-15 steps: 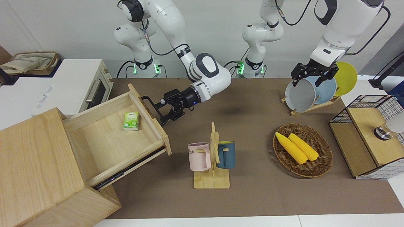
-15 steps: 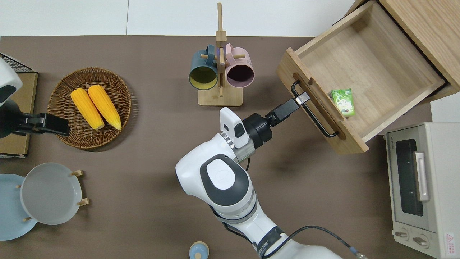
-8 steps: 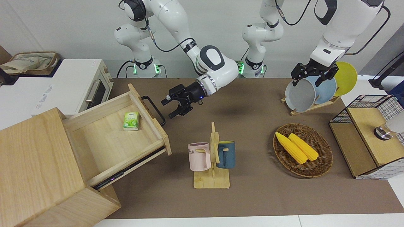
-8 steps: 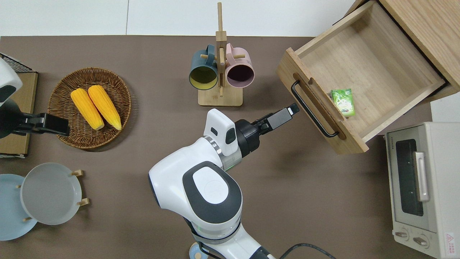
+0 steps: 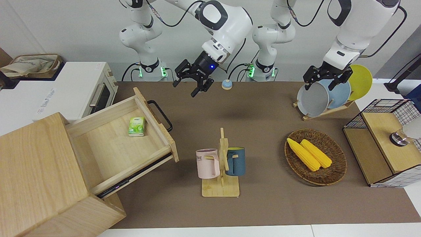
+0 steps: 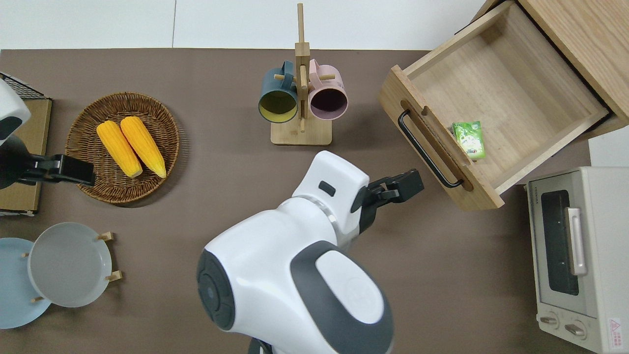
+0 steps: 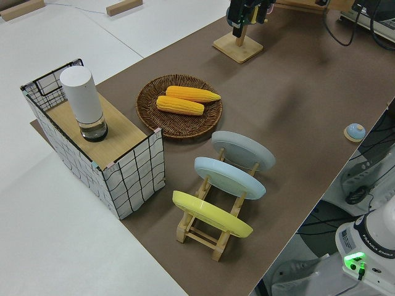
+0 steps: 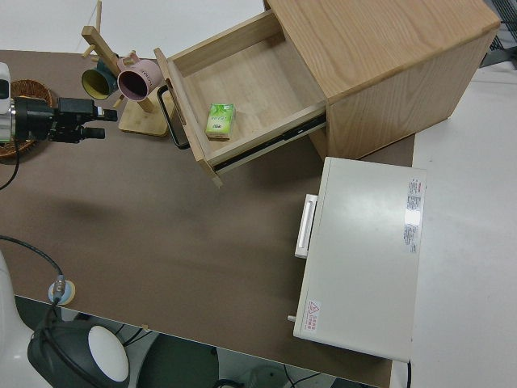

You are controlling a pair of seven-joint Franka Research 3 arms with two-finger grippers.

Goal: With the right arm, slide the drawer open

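Drawer (image 5: 115, 144): pale matt wood with a smooth black metal bar handle (image 5: 160, 115). Right arm (image 6: 295, 275): glossy white plastic shell; right gripper (image 5: 192, 86): matt black. Table cover (image 5: 263, 204): matt brown.

My two arms (image 5: 227, 23) are glossy white with dark grey joint caps, black cables, black grippers (image 5: 193, 80), green base lights, a blue wrist light
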